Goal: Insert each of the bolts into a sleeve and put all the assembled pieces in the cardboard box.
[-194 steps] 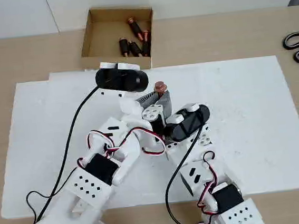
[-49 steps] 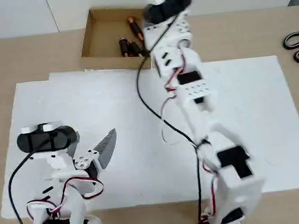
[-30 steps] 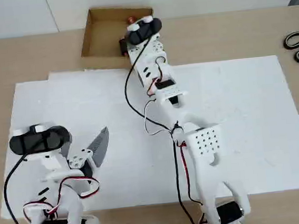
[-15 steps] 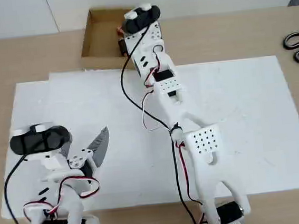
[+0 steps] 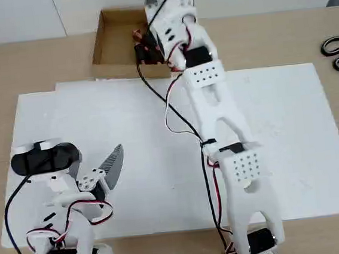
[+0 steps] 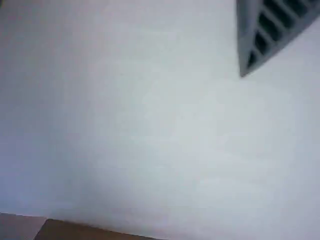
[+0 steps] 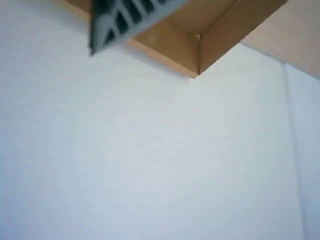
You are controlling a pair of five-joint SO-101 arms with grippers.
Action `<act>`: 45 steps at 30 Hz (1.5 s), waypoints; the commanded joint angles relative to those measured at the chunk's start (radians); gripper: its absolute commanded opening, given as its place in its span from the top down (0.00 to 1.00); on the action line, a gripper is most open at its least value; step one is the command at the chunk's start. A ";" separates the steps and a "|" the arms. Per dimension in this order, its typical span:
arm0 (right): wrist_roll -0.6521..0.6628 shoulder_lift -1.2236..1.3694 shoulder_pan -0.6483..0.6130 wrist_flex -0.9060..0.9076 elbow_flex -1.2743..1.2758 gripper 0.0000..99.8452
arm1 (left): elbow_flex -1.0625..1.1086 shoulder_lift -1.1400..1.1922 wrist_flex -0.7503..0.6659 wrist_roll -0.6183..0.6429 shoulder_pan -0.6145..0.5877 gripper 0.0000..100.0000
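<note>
The right gripper (image 7: 115, 25) hangs over the far side of the cardboard box (image 5: 113, 45), with its arm stretched far out across the table. Whether it is parted or closed cannot be told. Inside the box, lie dark assembled pieces (image 5: 142, 51), partly hidden by the arm.

From the box back toward the robot spreads a white foam sheet (image 5: 278, 128) on a pale wooden table (image 5: 31, 62). The sheet's far edge meets the box's near wall. Beyond the gripper a white wall (image 5: 14, 16) closes the table's far side. Well off to the gripper's right, at the table's edge, lie black scissors (image 5: 338, 52).

The left gripper (image 5: 110, 168) is well apart from the right one, back toward the robot and to its left, over the sheet. It is open. Between the two grippers runs a broad stretch of flat sheet, and another reaches from the right arm to the sheet's right edge.
</note>
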 commanded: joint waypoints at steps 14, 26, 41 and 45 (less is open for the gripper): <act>0.006 -0.730 -0.033 1.202 -0.052 0.75 | -0.002 -0.006 0.000 0.002 0.003 0.69; 0.006 -1.276 0.024 1.198 0.489 0.75 | 0.019 -0.006 -0.005 0.002 0.002 0.69; 0.009 -2.267 0.033 0.707 1.892 0.75 | 0.041 -0.008 0.000 -0.003 -0.005 0.69; 0.009 -2.578 0.033 0.515 2.217 0.75 | 0.070 -0.008 0.000 -0.003 -0.005 0.69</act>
